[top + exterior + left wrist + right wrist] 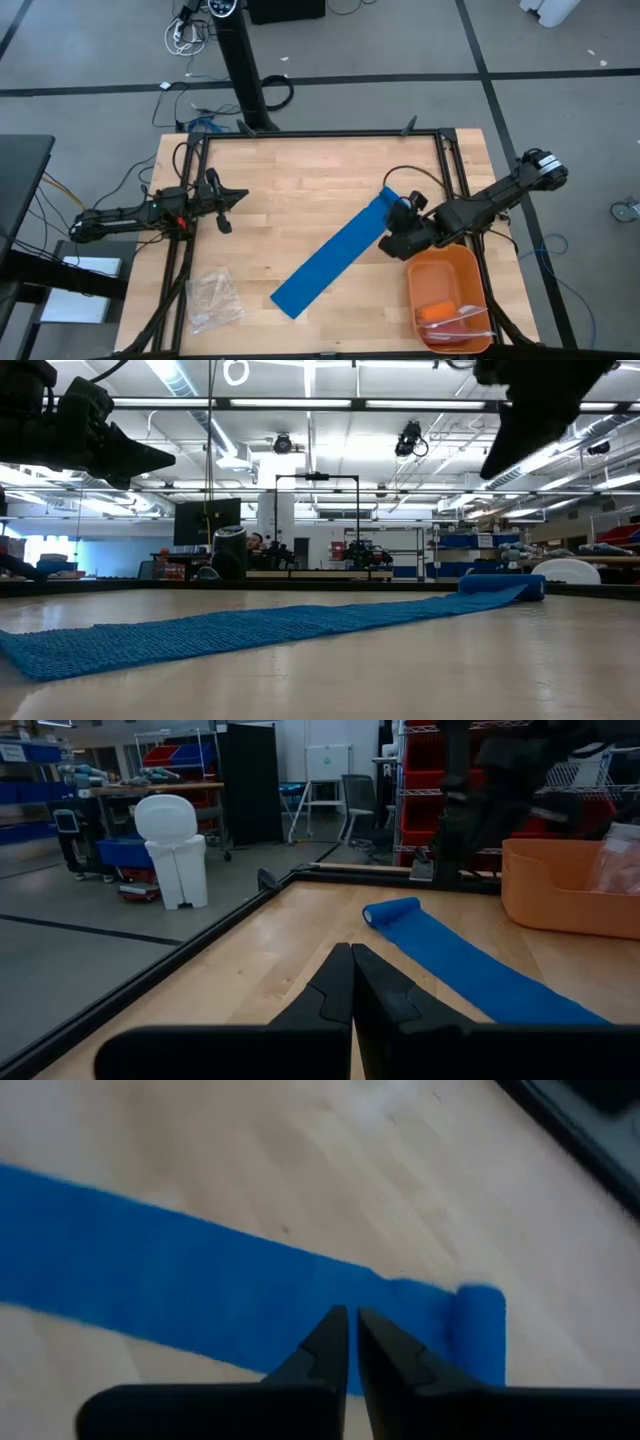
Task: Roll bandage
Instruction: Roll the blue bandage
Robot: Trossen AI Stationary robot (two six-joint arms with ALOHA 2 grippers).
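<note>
Bandage (pixel 335 255) — bright blue fabric strip, laid flat and slantwise across the worktop (pixel 300 170), mostly unrolled; one end wound into a short roll (pixel 390 912) lying just ahead of and below the right tool (pixel 352 1342), the free end well away from it toward the worktop's near edge. Right tool: raised above the strip near the roll, fingers a hair apart with a thin gap between the tips, holding nothing; in the overhead view its fingertips are hard to separate from the dark arm body. Left tool (pixel 351 982): fingers pressed together, empty, poised over bare wood well apart from the strip, pointing toward the roll. Orange tray (pixel 448 290) just beside the right tool on its outer side, partly cut off in the left wrist view; contents indistinct. Clear crinkly bag (pixel 213 298) near the left tool, toward the near edge.
</note>
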